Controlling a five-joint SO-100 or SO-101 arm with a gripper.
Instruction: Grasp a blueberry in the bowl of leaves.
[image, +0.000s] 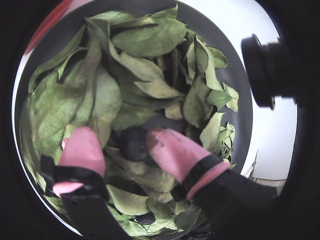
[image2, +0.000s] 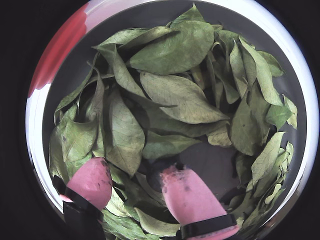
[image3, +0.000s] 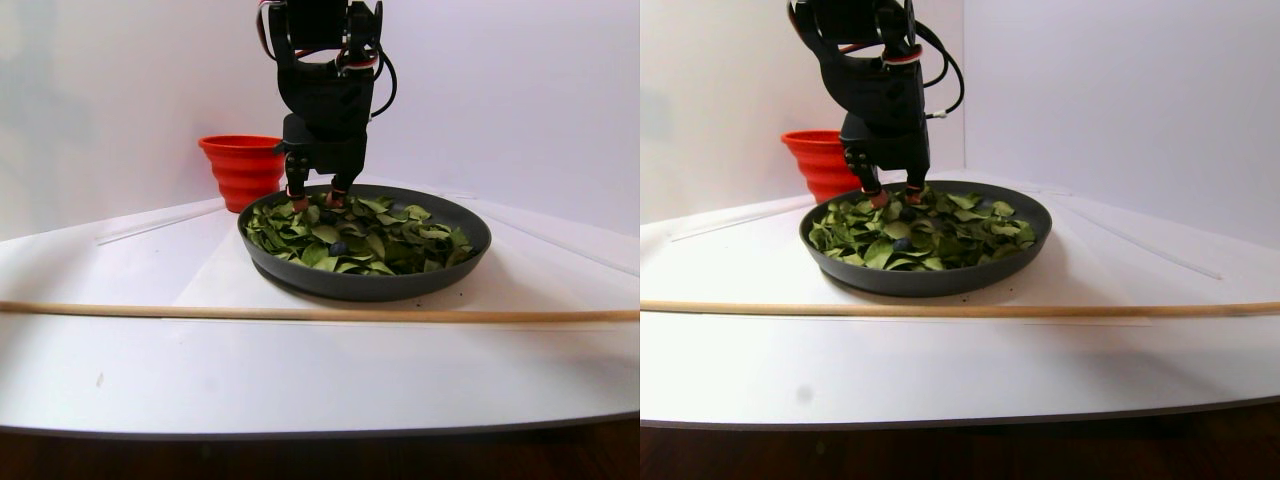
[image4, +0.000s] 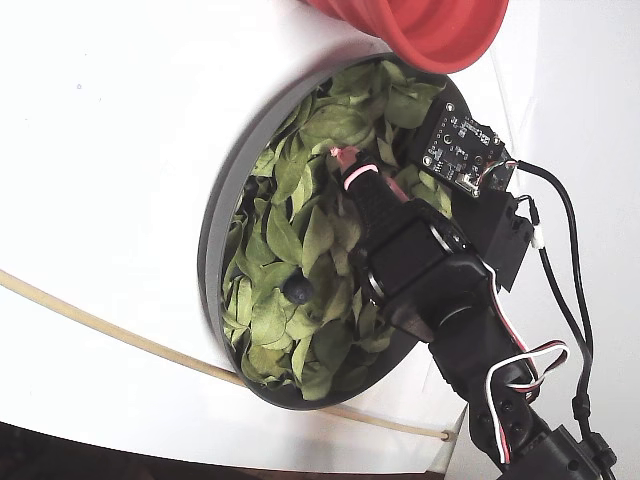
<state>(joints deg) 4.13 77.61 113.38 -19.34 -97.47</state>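
Note:
The wide dark grey bowl (image3: 365, 282) holds many green leaves (image: 150, 40). My gripper (image: 120, 137) has pink fingertips and is open, lowered among the leaves. A dark blueberry (image: 134, 143) lies between the tips, against the right finger (image: 172, 152) and apart from the left one. In the other wrist view my gripper (image2: 135, 175) shows that berry (image2: 156, 172) mostly hidden beside the right finger. A second blueberry (image4: 298, 290) lies on the leaves away from the gripper (image4: 350, 165), and it also shows in the stereo pair view (image3: 338, 247).
A red ribbed cup (image3: 240, 170) stands just behind the bowl on the white table. A thin wooden stick (image3: 300, 313) lies across the table in front of the bowl. A bare patch of the bowl's floor (image2: 210, 160) shows by the right finger.

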